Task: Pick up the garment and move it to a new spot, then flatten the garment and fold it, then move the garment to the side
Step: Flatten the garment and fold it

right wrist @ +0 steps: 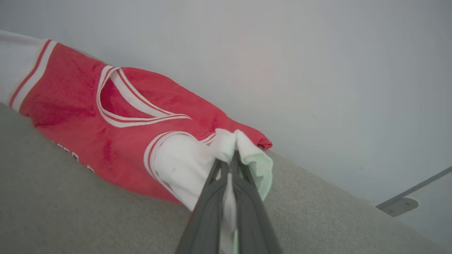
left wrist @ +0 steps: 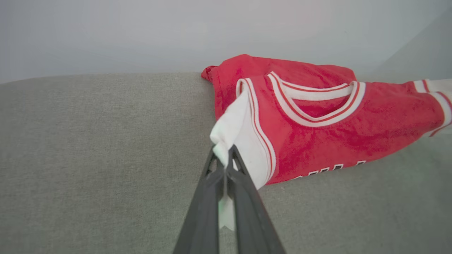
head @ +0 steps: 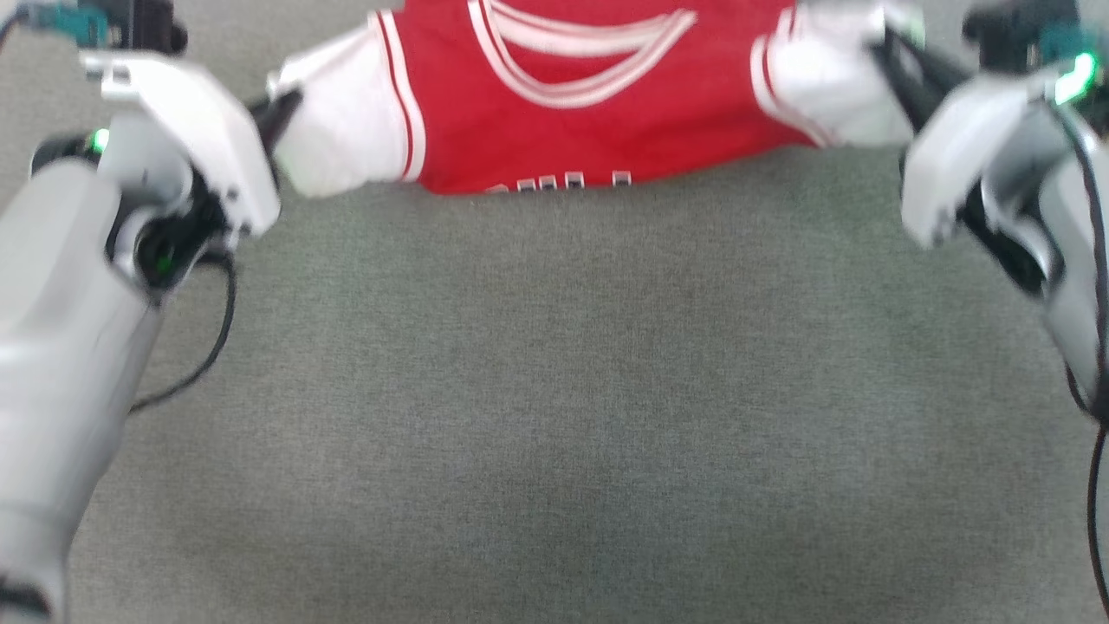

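Observation:
The garment [head: 572, 130] is a red jersey with white sleeves and a striped neck, stretched across the far side of the grey cloth surface. Its lower part is tucked under, with only the tops of black letters showing. My left gripper [head: 275, 117] is shut on the garment's left white sleeve, seen close in the left wrist view where the dark fingers [left wrist: 243, 187] pinch the sleeve edge of the garment [left wrist: 317, 137]. My right gripper [head: 892, 61] is shut on the right sleeve; its fingers [right wrist: 215, 190] clamp white cloth of the garment [right wrist: 116, 137].
A grey cloth surface [head: 554, 390] spreads toward me from the jersey. A pale wall [right wrist: 317, 70] rises right behind the surface's far edge, with a metal bracket [right wrist: 399, 206] on it. Black cables [head: 221, 338] hang from both forearms.

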`<state>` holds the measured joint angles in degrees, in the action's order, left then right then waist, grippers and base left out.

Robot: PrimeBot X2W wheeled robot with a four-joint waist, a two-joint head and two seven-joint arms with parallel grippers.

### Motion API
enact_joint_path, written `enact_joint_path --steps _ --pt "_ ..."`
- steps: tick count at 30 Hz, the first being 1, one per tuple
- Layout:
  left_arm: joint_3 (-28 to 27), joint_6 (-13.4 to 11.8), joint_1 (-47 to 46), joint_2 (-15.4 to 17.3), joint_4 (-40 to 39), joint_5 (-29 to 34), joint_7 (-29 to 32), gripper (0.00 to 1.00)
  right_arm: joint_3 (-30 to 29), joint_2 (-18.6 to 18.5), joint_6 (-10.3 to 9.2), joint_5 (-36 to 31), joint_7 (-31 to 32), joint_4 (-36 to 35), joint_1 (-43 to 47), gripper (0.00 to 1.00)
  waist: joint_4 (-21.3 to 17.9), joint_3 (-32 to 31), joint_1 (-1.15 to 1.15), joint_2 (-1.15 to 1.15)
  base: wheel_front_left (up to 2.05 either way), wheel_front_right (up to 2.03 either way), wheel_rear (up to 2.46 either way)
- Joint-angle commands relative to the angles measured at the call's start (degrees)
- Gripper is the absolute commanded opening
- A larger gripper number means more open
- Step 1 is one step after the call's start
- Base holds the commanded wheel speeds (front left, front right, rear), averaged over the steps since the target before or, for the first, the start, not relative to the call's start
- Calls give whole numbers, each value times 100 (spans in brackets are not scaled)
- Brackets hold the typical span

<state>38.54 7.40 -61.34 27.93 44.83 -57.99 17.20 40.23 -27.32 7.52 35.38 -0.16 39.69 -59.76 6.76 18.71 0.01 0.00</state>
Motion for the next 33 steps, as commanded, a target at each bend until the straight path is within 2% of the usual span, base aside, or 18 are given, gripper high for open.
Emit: enact_joint_path --steps 1,4,6,9,16,22,30,33 --pt "-7 4 196 81 -120 -122 81 0 73 -122 -6 33 55 -196 179 0 -1 -98 -1 0 0 0 0" --pt "20 -81 774 437 -807 -176 254 0 189 -645 -7 212 169 -1051 750 0 -21 -209 -1 0 0 0 0" --pt "28 -283 1248 674 -1314 -245 348 0 246 -926 -7 222 266 -1570 1157 0 -30 -259 -1 0 0 0 0" --pt "-17 -719 1965 1019 -2128 -400 446 0 39 -1283 -7 250 409 -2152 1744 0 -41 -300 -1 0 0 0 0" --pt "-32 -1741 3455 1812 -3553 -536 593 0 -402 -1723 -8 437 1056 -3258 3215 0 -89 -280 -1 0 0 0 0" --pt "15 -2390 4513 2039 -4122 -868 662 0 -533 -1967 -7 650 1704 -3833 4347 0 -127 -289 -1 0 0 0 0" --pt "39 -2671 5146 2021 -4347 -1174 676 0 -753 -1993 -7 899 2262 -3984 5175 0 -78 -310 -1 0 0 0 0" --pt "-13 -2604 5221 1948 -4402 -1211 548 0 -890 -1872 -7 863 2354 -3944 5354 0 -44 -292 -1 0 0 0 0"
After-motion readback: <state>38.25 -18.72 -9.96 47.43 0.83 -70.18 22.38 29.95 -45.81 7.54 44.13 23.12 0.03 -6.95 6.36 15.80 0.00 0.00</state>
